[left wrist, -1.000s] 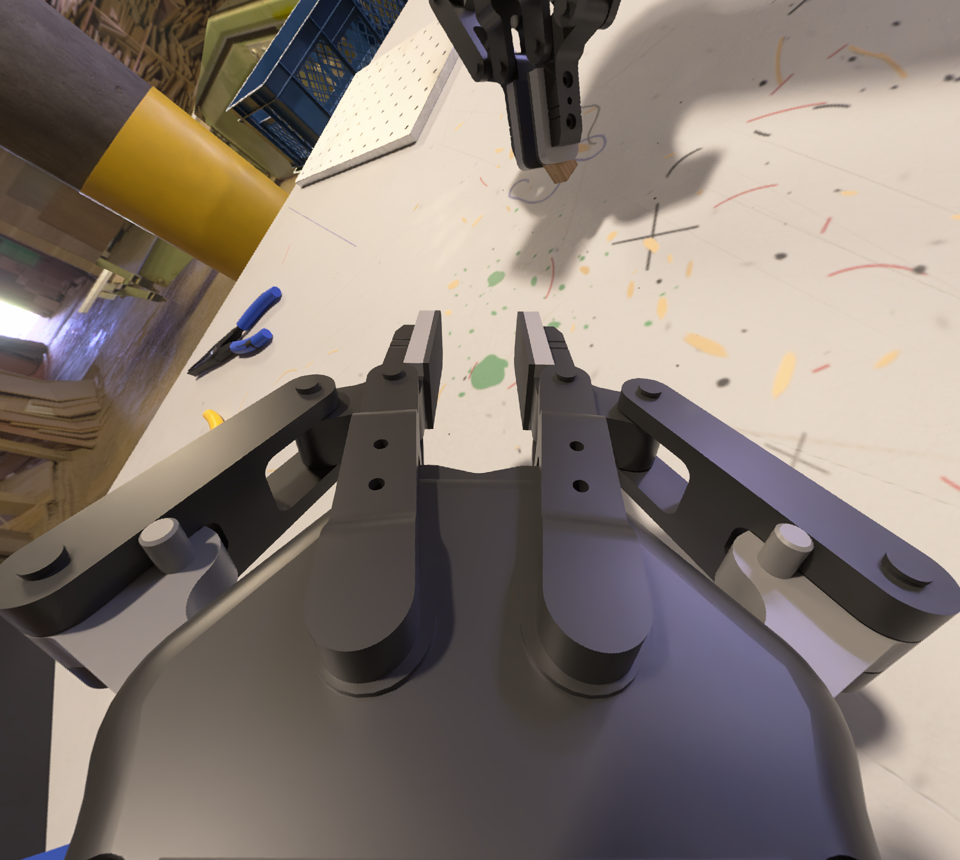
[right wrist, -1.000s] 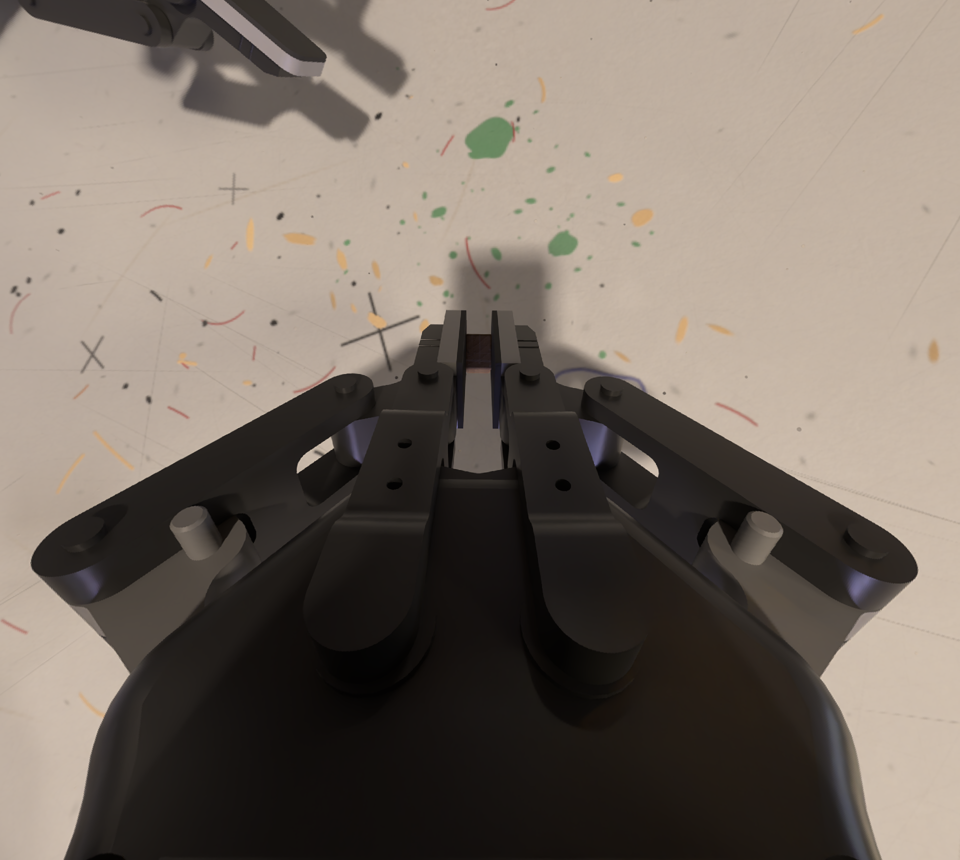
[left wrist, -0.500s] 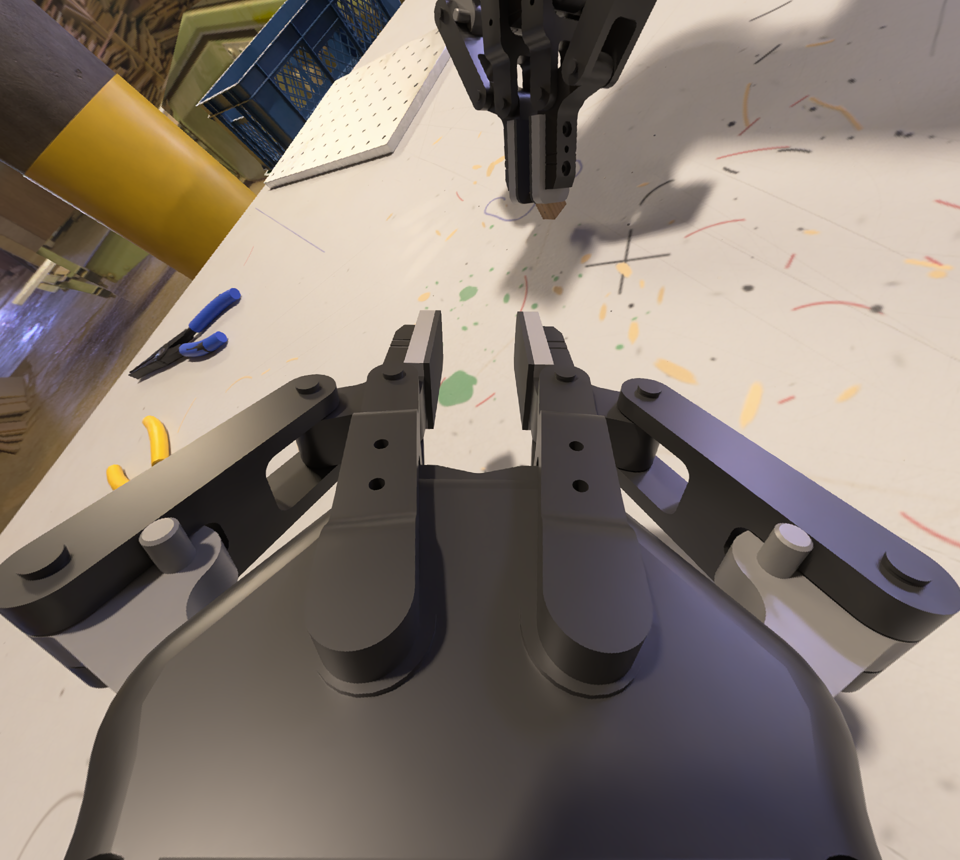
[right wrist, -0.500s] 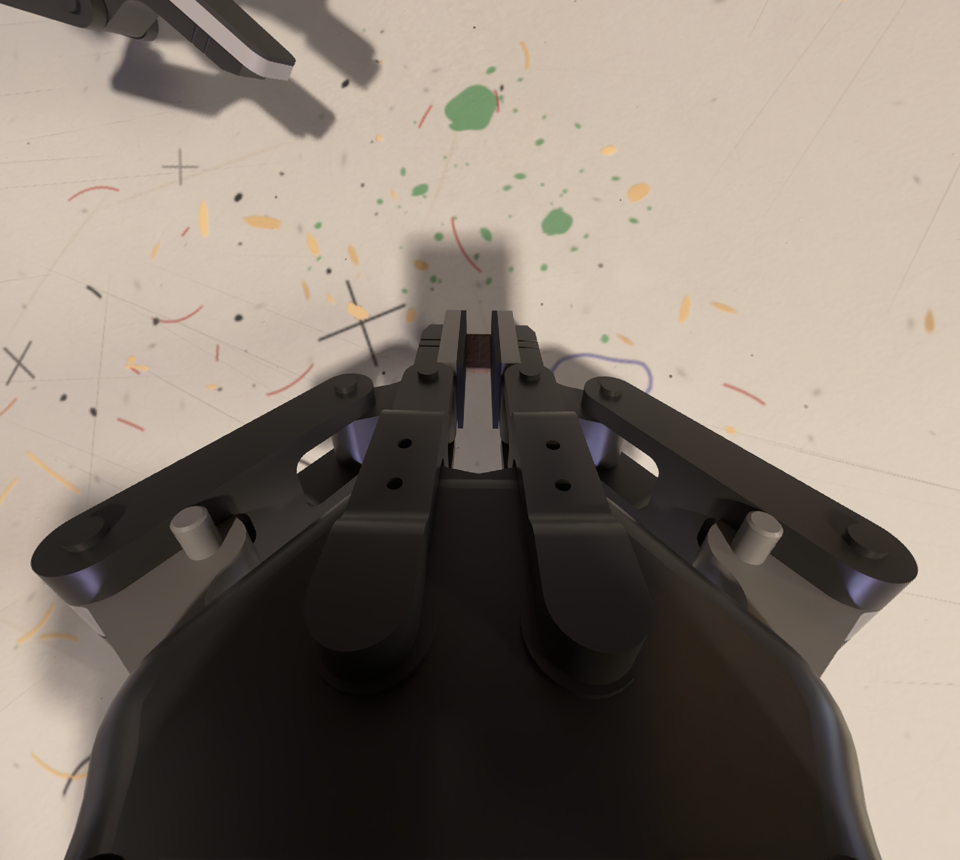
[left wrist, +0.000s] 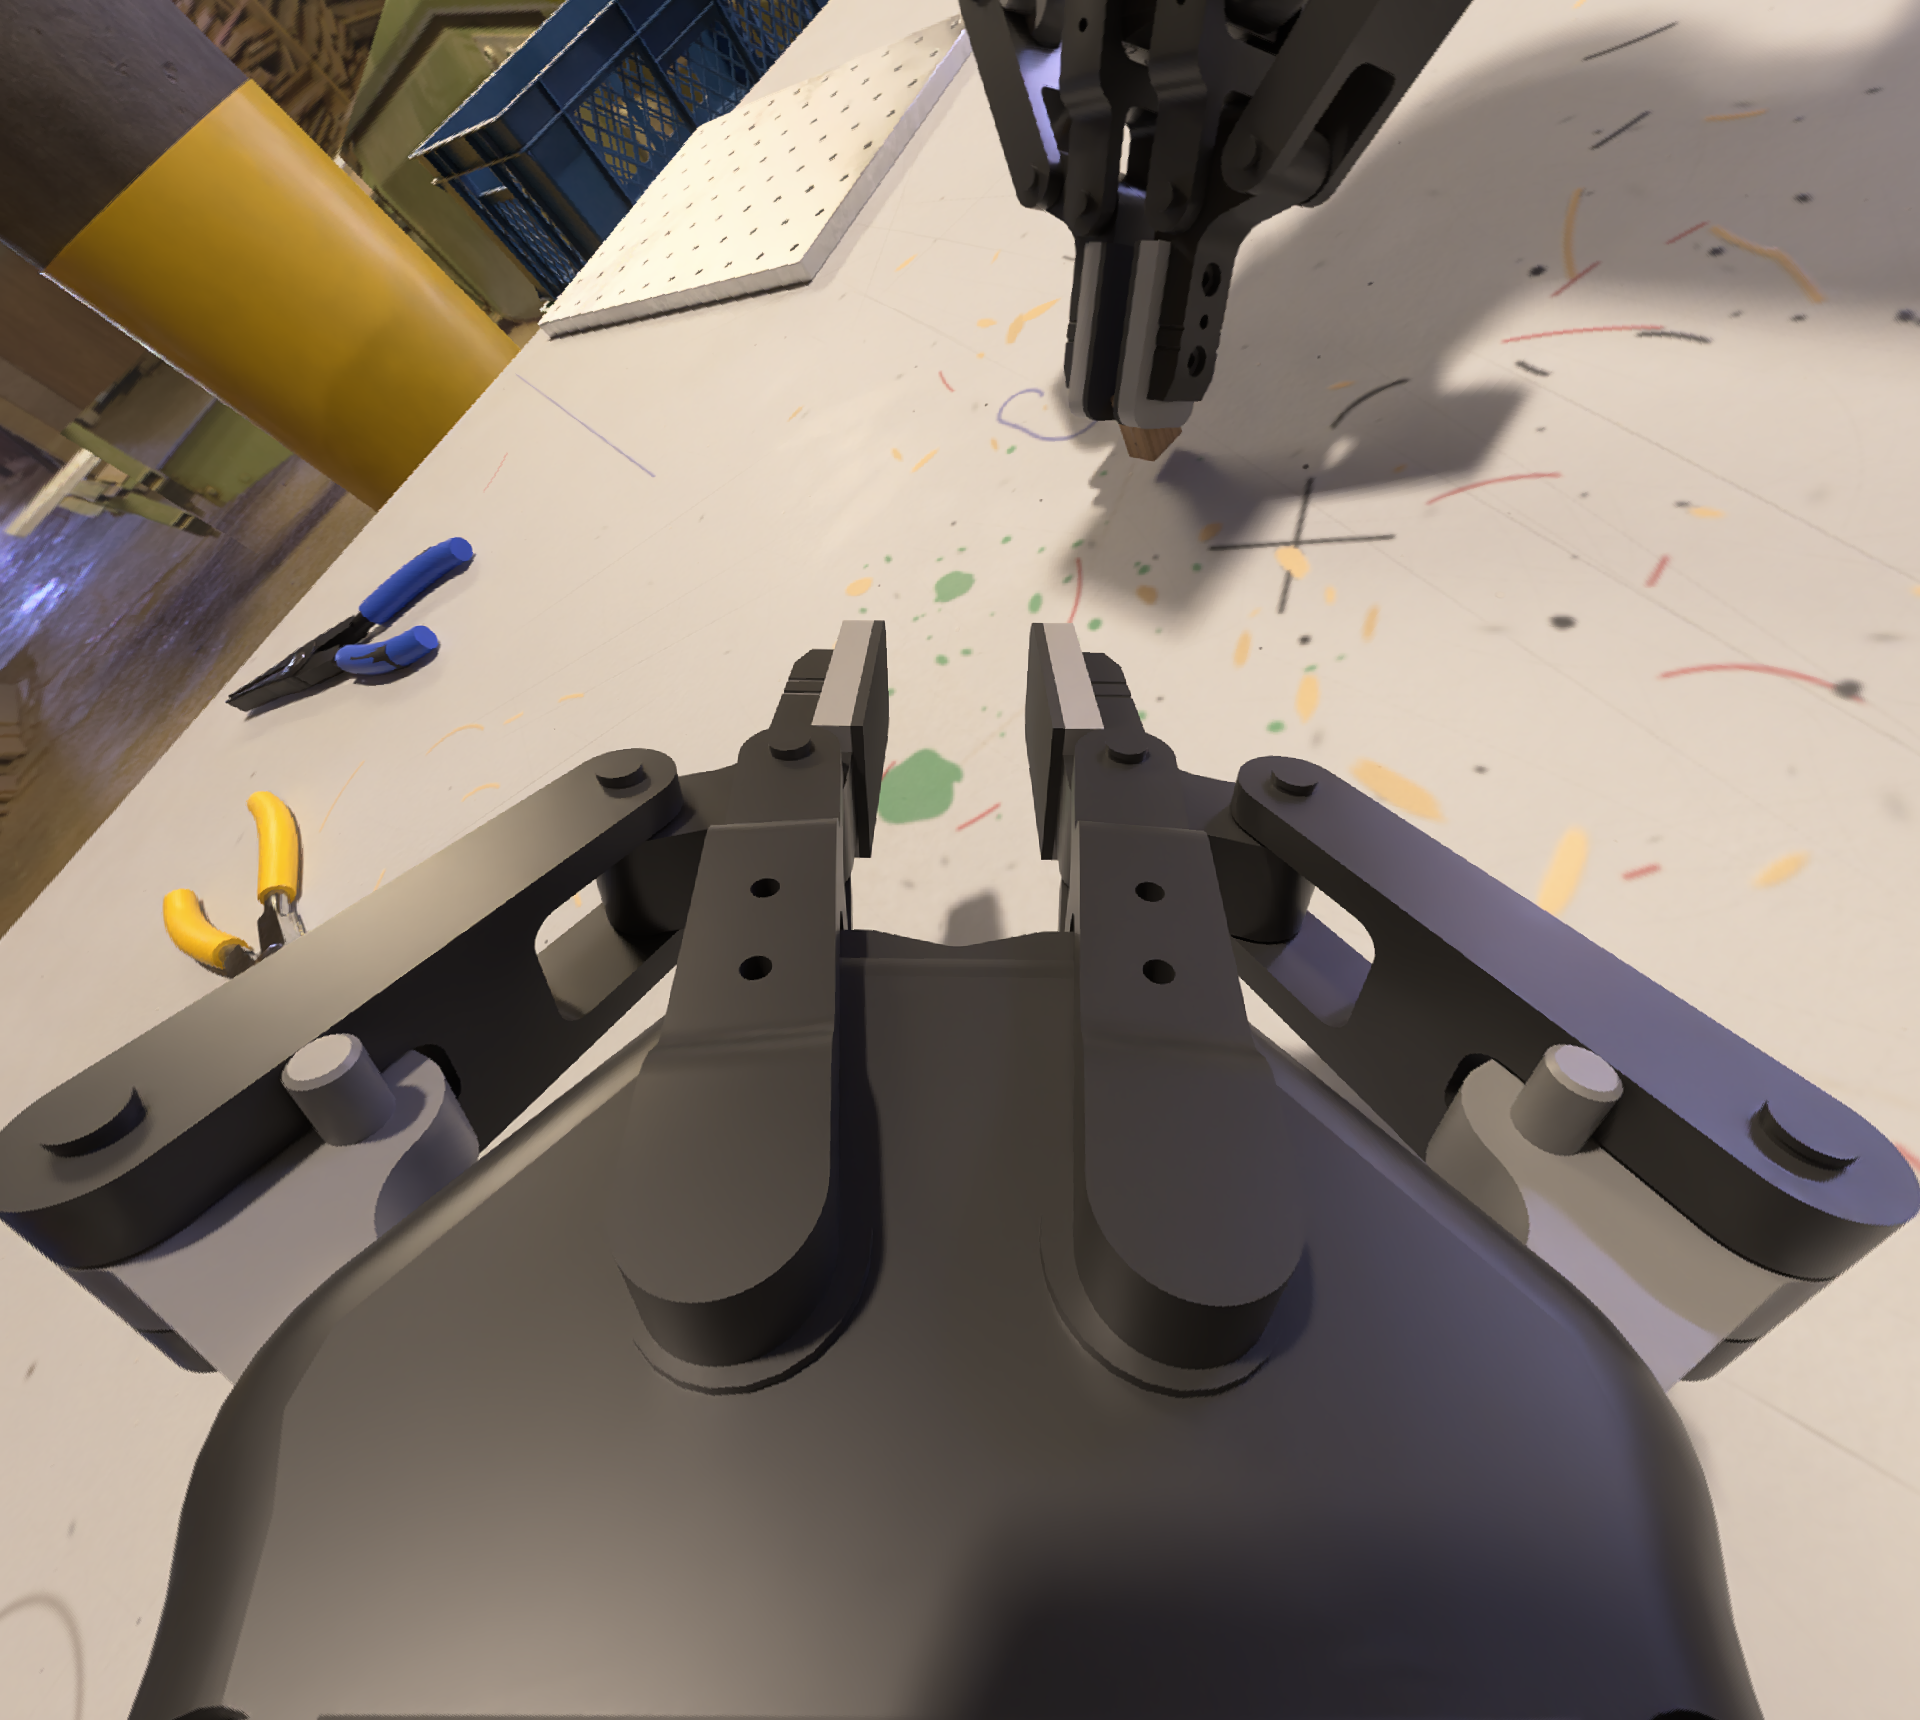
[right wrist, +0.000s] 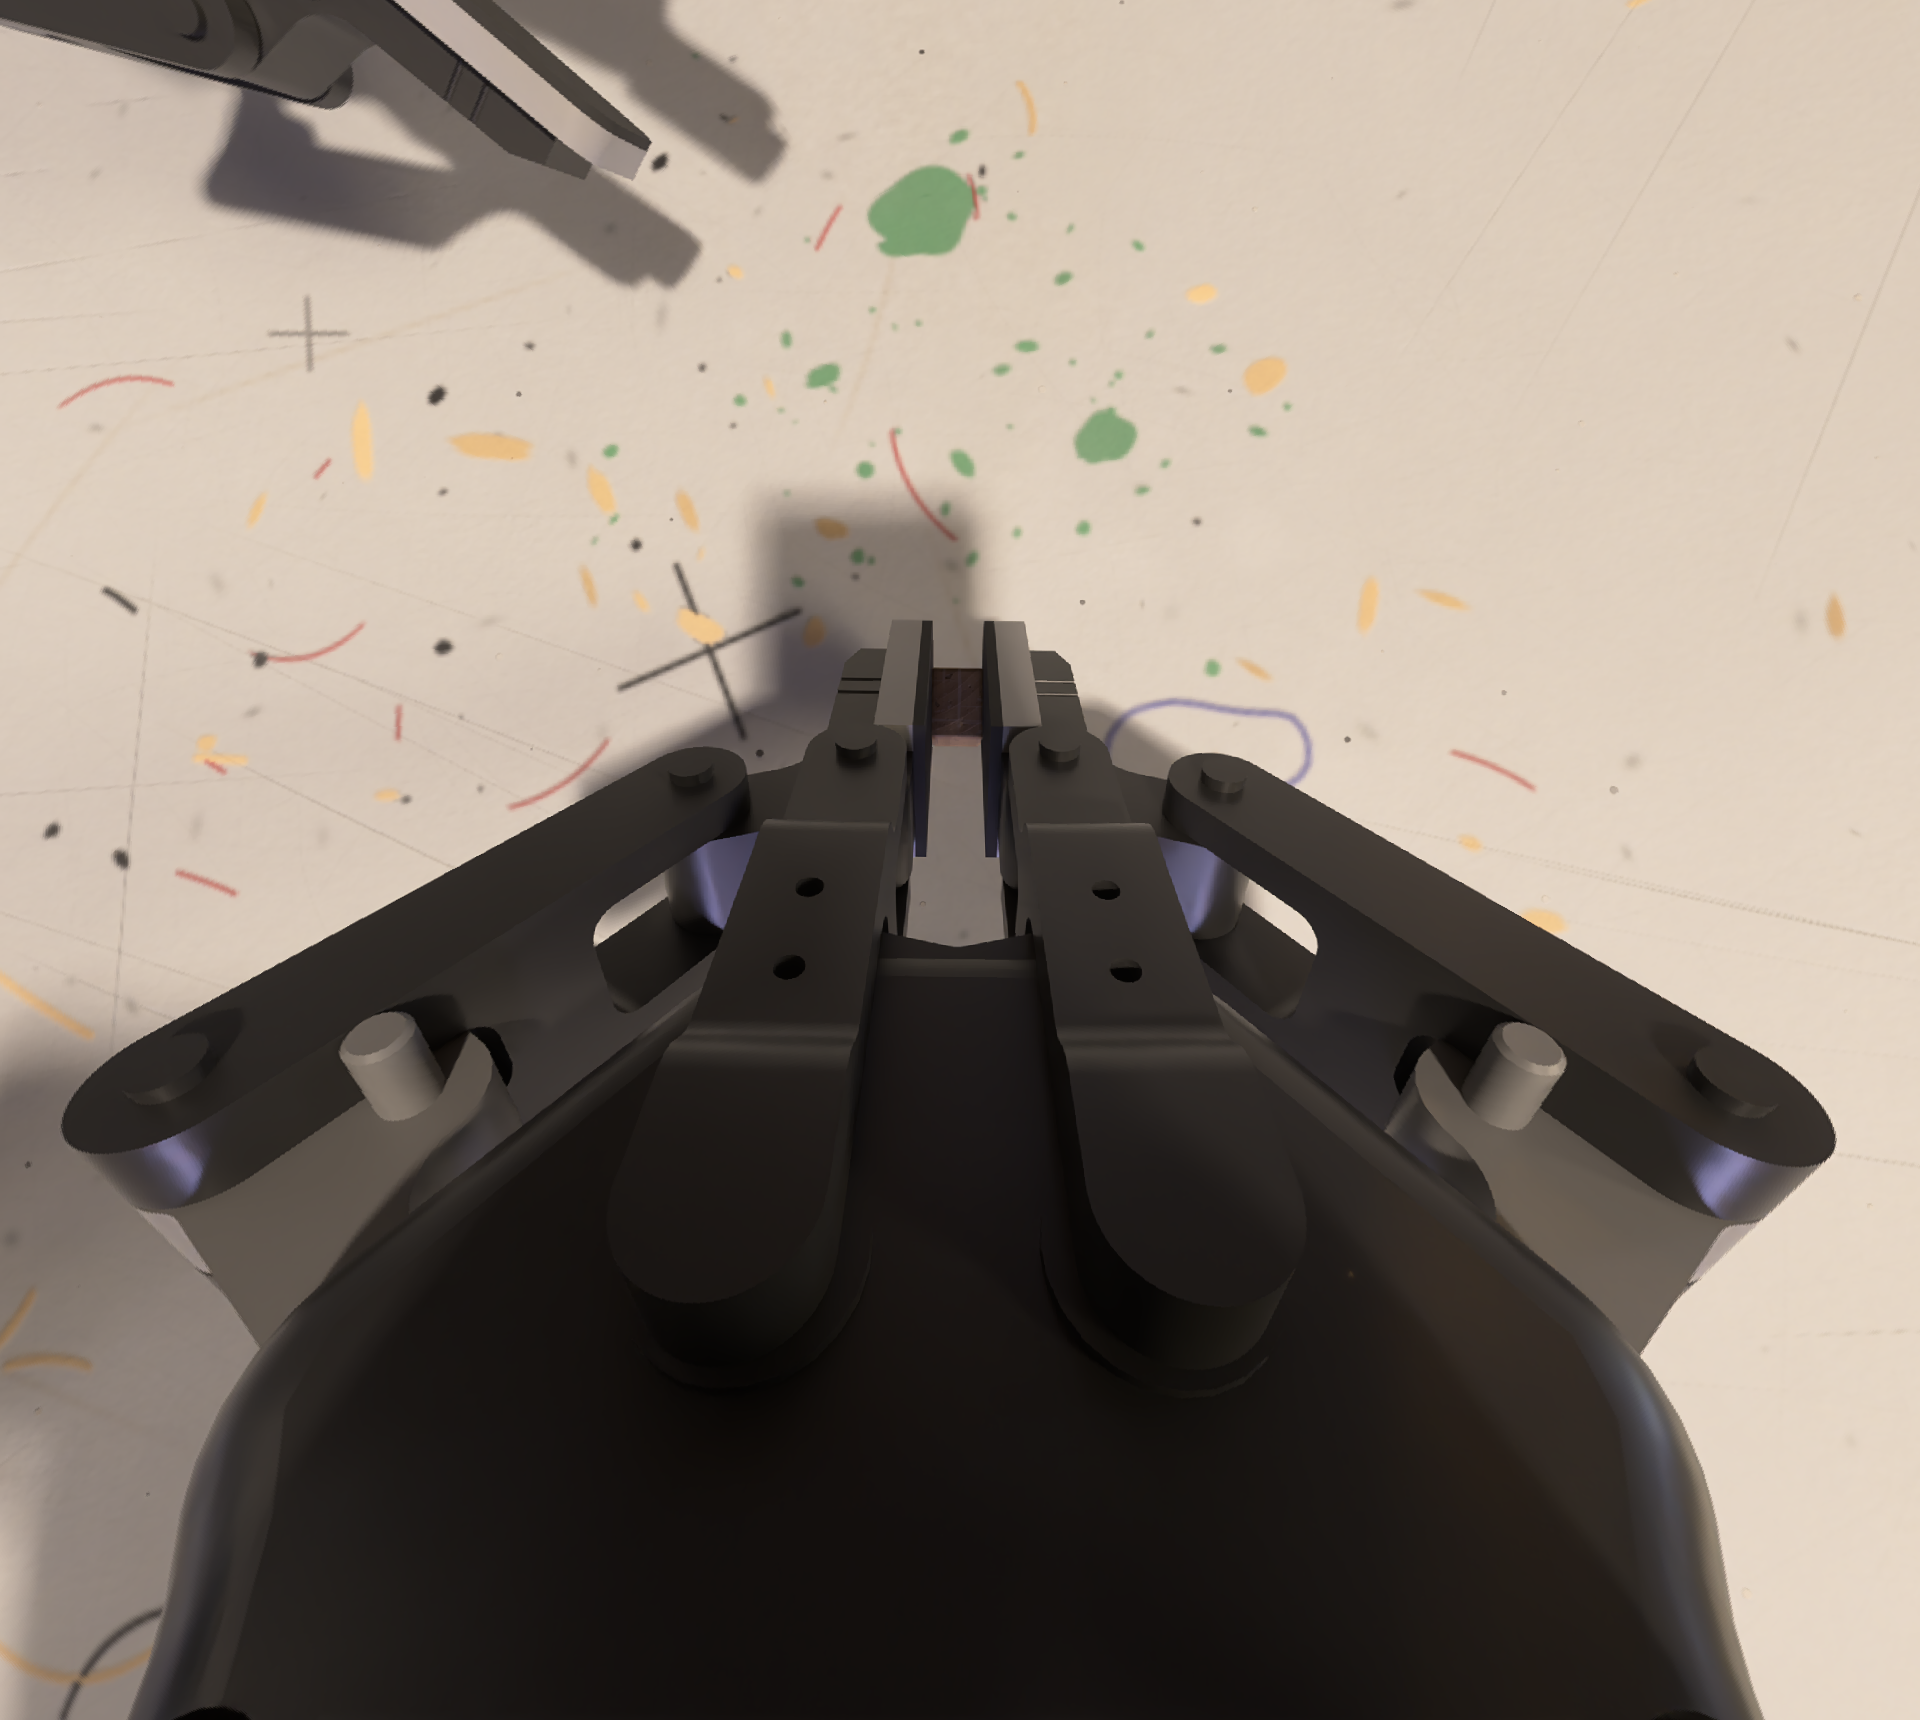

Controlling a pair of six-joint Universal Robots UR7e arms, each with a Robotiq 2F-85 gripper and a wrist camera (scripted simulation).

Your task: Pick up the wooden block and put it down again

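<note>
My right gripper (right wrist: 956, 673) is shut on the small wooden block (right wrist: 956, 702), dark in shadow between the pads. In the left wrist view the same gripper (left wrist: 1138, 413) hangs above the table with the block's light tip (left wrist: 1148, 442) poking out below its fingertips, clear of the surface and of its shadow. My left gripper (left wrist: 958, 683) is open and empty, low over the paint-speckled table, nearer than the block. It shows in the right wrist view (right wrist: 665, 49) at the upper left.
Along the table's left edge lie blue-handled pliers (left wrist: 358, 621) and yellow-handled pliers (left wrist: 244, 891). A white pegboard (left wrist: 769, 184) lies at the far left, a blue crate (left wrist: 634, 70) behind it. A yellow and grey pillar (left wrist: 249, 278) stands beyond the edge.
The right gripper has kept hold of the block and come down toward the table; its shadow has moved closer. The left gripper has moved forward a little, still open.
</note>
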